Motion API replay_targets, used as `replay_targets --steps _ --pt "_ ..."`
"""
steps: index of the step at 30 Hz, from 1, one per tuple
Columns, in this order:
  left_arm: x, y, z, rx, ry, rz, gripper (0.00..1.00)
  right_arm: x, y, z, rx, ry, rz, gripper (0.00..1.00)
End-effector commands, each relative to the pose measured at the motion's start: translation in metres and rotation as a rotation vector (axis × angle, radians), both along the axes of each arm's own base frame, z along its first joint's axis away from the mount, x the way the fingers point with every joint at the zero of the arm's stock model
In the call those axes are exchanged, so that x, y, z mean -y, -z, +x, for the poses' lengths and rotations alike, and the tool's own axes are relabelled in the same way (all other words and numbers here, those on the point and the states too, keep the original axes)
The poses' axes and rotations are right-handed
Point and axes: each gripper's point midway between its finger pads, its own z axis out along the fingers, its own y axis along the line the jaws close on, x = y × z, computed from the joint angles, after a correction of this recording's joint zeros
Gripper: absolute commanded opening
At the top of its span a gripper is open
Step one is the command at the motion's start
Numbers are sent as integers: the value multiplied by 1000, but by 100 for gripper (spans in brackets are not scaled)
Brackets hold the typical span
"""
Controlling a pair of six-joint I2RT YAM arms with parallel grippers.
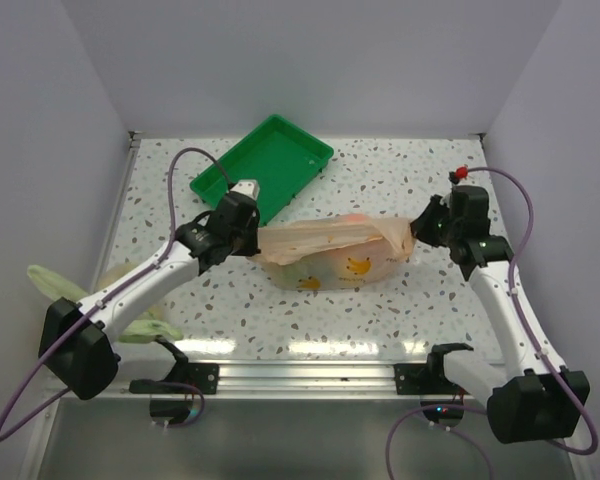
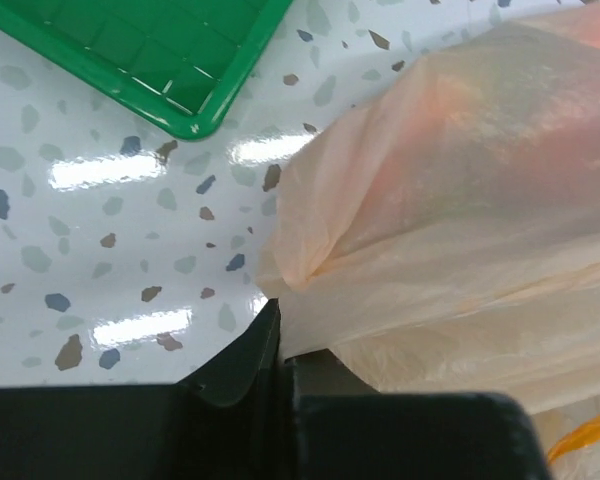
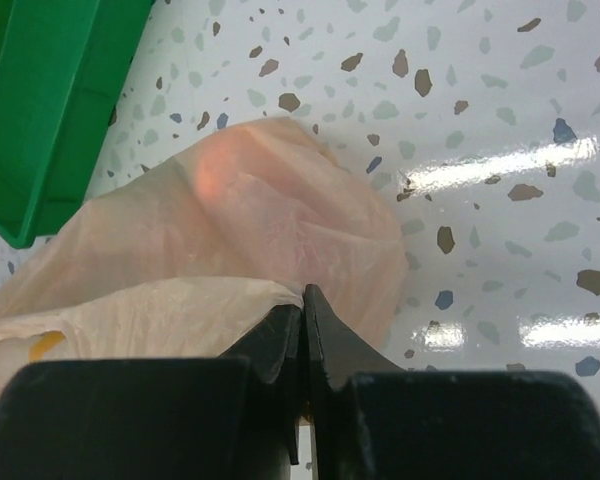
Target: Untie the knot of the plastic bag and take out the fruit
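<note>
The pale orange plastic bag (image 1: 332,252) lies stretched across the table's middle between my two grippers. My left gripper (image 1: 250,238) is shut on the bag's left end; the left wrist view shows film (image 2: 460,220) pinched at its fingertips. My right gripper (image 1: 417,232) is shut on the bag's right end, with film (image 3: 240,220) clamped between its closed jaws. Fruit shows only as faint reddish and greenish shapes through the film (image 1: 352,216). No tied knot is visible; the film between the grippers is a loose stretched fold.
A green tray (image 1: 263,166) stands behind the bag at the back left, also showing in the left wrist view (image 2: 150,50) and the right wrist view (image 3: 50,100). A yellow-green bag (image 1: 60,285) lies by the left arm at the table's left edge.
</note>
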Motion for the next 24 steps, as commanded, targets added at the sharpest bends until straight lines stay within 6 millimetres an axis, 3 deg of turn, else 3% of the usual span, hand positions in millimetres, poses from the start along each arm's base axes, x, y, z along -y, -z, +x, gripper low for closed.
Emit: replay_targets --steps 1,3,4,8,9,11,12,14,15,17,18,20,21,24 --pt "-2 -8 -5 -4 60 -52 1 36 -14 4 33 57 -137 20" --pt "22 -21 -6 1 127 -162 0 22 -29 0 50 -52 -128 45" --pt "29 -26 -6 5 146 -194 0 19 -36 -2 58 -81 -130 67" --pt "52 -50 -5 29 197 -281 0 4 -74 -14 122 -197 -161 95" --pt "56 -59 -3 41 206 -288 0 -4 -94 -15 172 -244 -183 98" --pt "58 -63 -3 37 212 -282 0 -15 -109 -17 195 -302 -204 99" --pt "60 -66 -3 39 216 -281 0 -28 -125 -22 232 -364 -242 98" --pt "60 -67 -4 36 218 -273 0 -43 -129 -24 220 -425 -280 98" --pt "60 -67 -4 37 221 -271 0 -58 -141 -28 251 -472 -291 99" --pt "60 -66 -6 30 222 -265 0 -68 -143 -27 251 -503 -318 98" --pt "61 -67 -8 27 227 -265 0 -85 -144 -28 258 -553 -323 96" --pt "60 -65 -10 20 226 -256 0 -101 -144 -27 274 -586 -334 90" --pt "61 -62 -11 14 230 -253 0 -120 -136 -30 262 -638 -325 87" --pt "60 -58 -15 5 228 -248 0 -153 -113 -31 243 -694 -332 67"
